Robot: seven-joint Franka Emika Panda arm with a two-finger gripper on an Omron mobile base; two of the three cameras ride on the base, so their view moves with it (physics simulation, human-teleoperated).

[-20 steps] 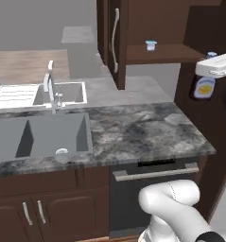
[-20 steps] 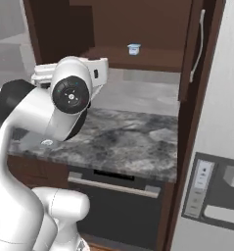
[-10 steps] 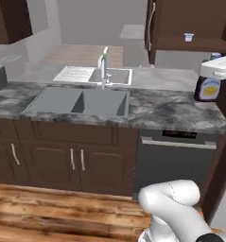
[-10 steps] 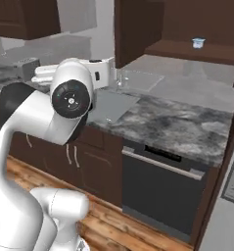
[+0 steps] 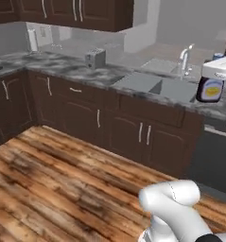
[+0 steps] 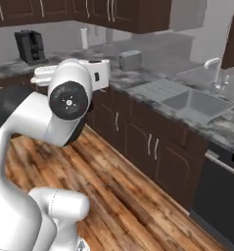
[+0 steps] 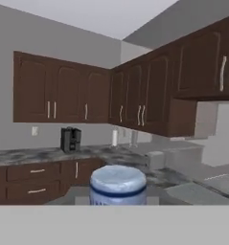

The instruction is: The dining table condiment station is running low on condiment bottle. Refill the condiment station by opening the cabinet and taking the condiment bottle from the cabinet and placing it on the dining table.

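Note:
The condiment bottle, dark purple with a pale yellow-and-white label, hangs in the air at the right edge of the left base view, over the counter's front. My gripper is shut on it from the side, and the white hand sits across its upper part. In the hand view the bottle's pale cap sits at the bottom centre, close to the camera. In the right base view the hand is partly hidden behind the arm's big joint. A dark brown slab of the cabinet shows past the sink. The dining table is out of view.
A stone counter with a sink, faucet and toaster runs along the wall over low brown cabinets. A dishwasher sits at the right. A coffee machine stands at the corner. Wooden floor lies open in front.
The whole picture has shifted: the base has backed away and swung left, so the counter is farther off and wooden floor shows. The bottle stays in the gripper.

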